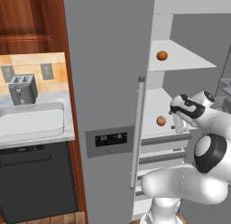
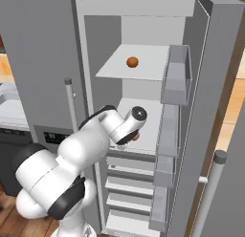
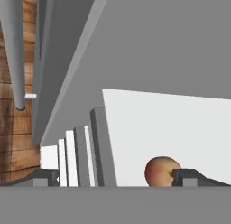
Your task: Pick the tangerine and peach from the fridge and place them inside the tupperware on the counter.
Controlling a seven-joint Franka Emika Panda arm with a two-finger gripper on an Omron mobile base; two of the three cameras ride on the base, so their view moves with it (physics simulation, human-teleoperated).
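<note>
Gripper (image 1: 179, 127) hovered open, empty, just right of peach (image 1: 161, 121) on lower fridge (image 1: 108, 83) shelf; tangerine (image 1: 162, 55) sat on shelf above.

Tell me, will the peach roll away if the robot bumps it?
Probably: the peach is round and sits loose on a flat white shelf. It looks smooth, so the fingers beside it might slip.

Base cams behind arm, L and R, share open fridge (image 1: 113, 60), hand cam close, seemingly at lower shelf (image 3: 171, 123)
</note>
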